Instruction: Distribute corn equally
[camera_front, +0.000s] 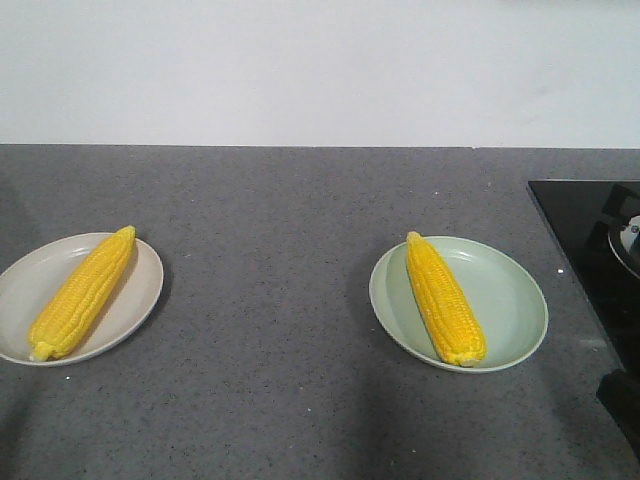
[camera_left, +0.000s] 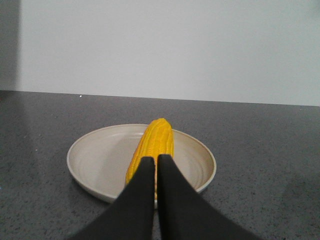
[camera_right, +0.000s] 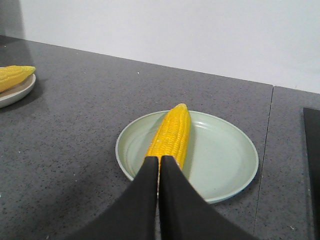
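2 plates sit well apart on the grey surface, each carrying 1 corn cob. The left claw has its fingers pressed together, holding nothing. Just ahead of it lies the left cob on the beige plate, tip pointing away. The right claw is likewise closed and empty. Directly ahead of it, the right cob lies on the green plate. A black cooktop lies right of that plate.

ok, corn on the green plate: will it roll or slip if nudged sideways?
The corn is round and tapered, so it would probably roll in a curve. The shallow green plate rim may stop it. The kerneled surface looks rigid and bumpy, likely grippable.
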